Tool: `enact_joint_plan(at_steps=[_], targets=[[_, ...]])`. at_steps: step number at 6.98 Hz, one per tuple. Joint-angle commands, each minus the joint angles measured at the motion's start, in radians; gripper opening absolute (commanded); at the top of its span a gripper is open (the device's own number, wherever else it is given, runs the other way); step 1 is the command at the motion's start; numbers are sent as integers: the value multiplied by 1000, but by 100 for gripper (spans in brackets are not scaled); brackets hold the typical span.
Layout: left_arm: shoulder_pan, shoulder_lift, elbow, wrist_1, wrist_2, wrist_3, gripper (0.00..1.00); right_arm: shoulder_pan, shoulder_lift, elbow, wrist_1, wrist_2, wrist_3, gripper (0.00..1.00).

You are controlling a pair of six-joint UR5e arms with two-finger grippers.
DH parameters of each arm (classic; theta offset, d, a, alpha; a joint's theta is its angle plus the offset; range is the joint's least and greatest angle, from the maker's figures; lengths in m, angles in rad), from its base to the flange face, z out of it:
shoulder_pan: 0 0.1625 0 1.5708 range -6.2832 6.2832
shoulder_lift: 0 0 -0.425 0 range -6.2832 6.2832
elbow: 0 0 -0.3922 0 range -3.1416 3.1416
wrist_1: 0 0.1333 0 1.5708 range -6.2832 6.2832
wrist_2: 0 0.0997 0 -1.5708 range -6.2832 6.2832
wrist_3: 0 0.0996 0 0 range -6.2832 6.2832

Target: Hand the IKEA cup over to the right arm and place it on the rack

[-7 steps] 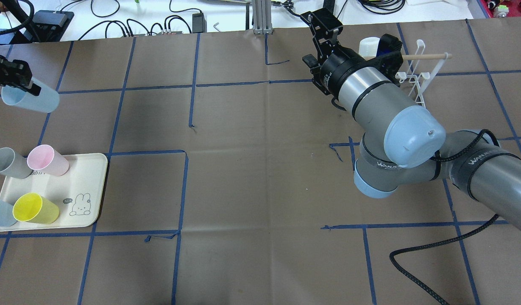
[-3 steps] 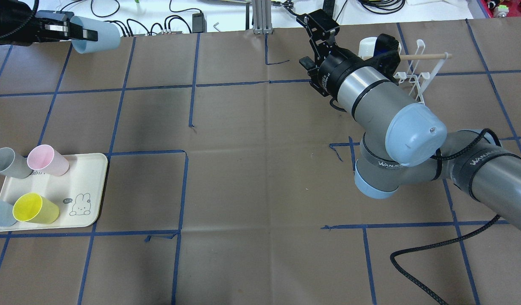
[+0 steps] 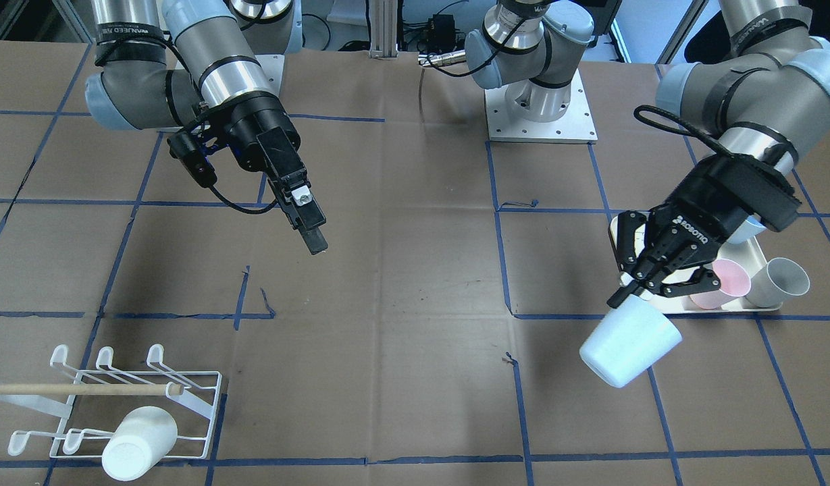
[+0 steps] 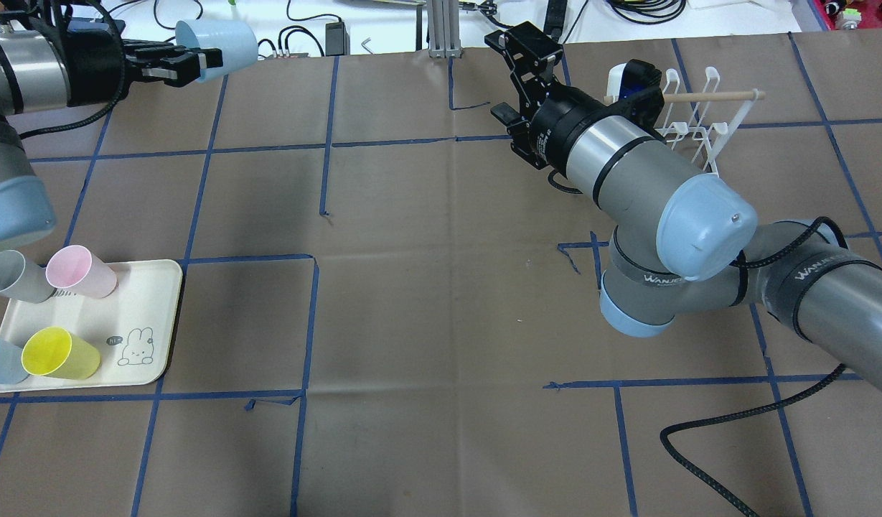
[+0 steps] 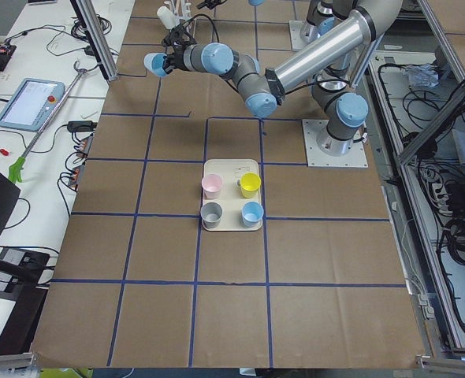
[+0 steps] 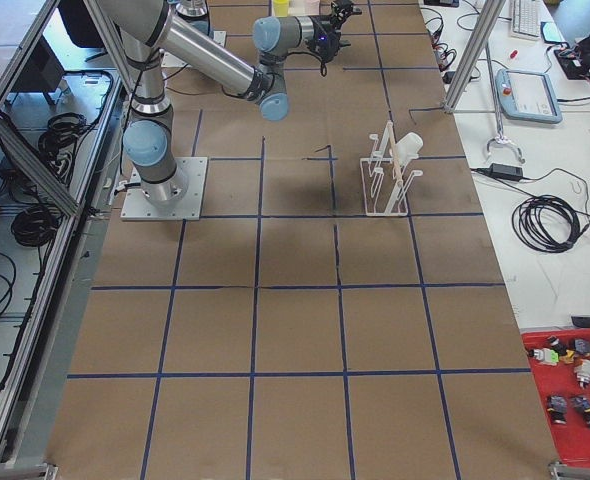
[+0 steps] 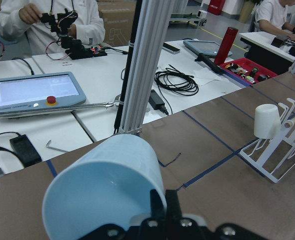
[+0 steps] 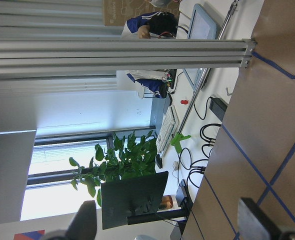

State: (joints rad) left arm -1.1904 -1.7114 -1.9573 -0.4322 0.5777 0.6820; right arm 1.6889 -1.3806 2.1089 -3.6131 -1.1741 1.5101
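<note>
My left gripper [image 4: 195, 63], the ROBOTIQ-marked one, is shut on the rim of a light-blue cup [image 4: 224, 39] and holds it in the air over the table's far left edge, mouth tilted back toward the gripper. It also shows in the front view [image 3: 641, 283] with the cup [image 3: 629, 351], and the cup fills the left wrist view [image 7: 102, 185]. My right gripper [image 4: 524, 44] with slim fingers [image 8: 85, 222] is open and empty, raised near the far middle [image 3: 315, 239]. The white wire rack [image 4: 713, 95] stands behind the right arm, apart from both grippers.
A white cup [image 3: 138, 442] hangs on the rack [image 3: 84, 389]. A cream tray [image 4: 146, 309] at the near left holds grey [image 4: 10, 276], pink [image 4: 82, 271], yellow [image 4: 59, 353] and blue cups. A black cable [image 4: 706, 459] trails on the table by the right arm.
My left arm has carried the blue cup up and to the right along the far edge. My right gripper has shifted slightly left, away from the rack.
</note>
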Motion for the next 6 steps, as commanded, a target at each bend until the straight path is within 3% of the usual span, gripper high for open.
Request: enact_joint_plan(at_steps=[1, 2, 3, 6], targets=[[-61, -55, -150, 312, -109, 1, 0, 0, 0, -1, 1, -56, -1, 100], [-69, -118, -182, 474, -192, -8, 0, 0, 2, -1, 1, -56, -8, 100], [-75, -152, -187, 569, -208, -53, 1, 0, 2, -3, 1, -56, -10, 100], [-190, -139, -189, 589, -226, -61, 4, 0, 3, -3, 1, -56, -11, 100]])
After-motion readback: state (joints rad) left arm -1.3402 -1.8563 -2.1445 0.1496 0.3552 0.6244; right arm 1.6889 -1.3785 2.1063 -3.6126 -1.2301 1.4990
